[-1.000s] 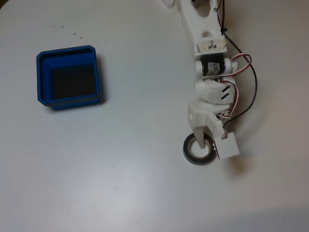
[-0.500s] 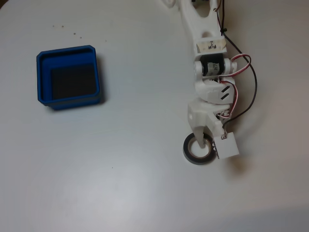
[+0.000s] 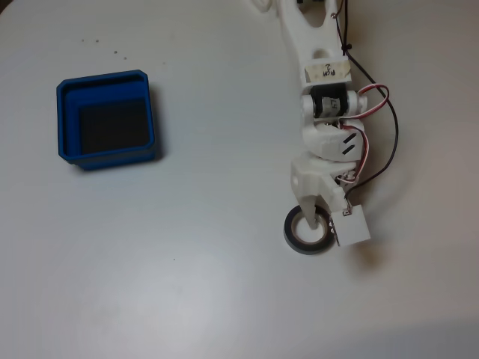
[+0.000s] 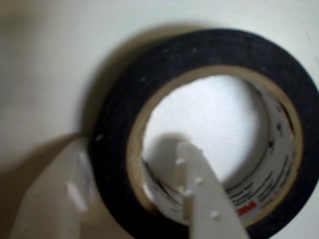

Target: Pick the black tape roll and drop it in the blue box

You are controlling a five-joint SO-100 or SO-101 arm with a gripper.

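In the fixed view the white arm [image 3: 323, 90] comes in from the twelve o'clock edge and reaches down toward five o'clock, its red, white and black cables [image 3: 382, 142] looping off its right side. The black tape roll [image 3: 307, 231] lies flat on the pale surface [image 3: 187, 284] at about four o'clock in the picture, directly under the tip of the arm. One white finger [image 3: 310, 213] dips into the roll's hole, and a small white block [image 3: 352, 226] on the gripper sits just beside the roll at its three o'clock side.

The wrist view looks straight down on the roll [image 4: 124, 114], with its beige inner core and printed lining plain to see. The fingers [image 4: 134, 199] straddle the ring's wall at about seven o'clock: one pale finger [image 4: 202, 199] stands inside the hole, the other [image 4: 50, 199] stands outside against the black band. They are still open around the wall, with tape between them. The roll rests on the surface, its shadow lying close around its upper left edge.

The blue box [image 3: 67, 127] sits at nine o'clock in the fixed view, well apart from the roll and the arm, upright, its dark floor bare.
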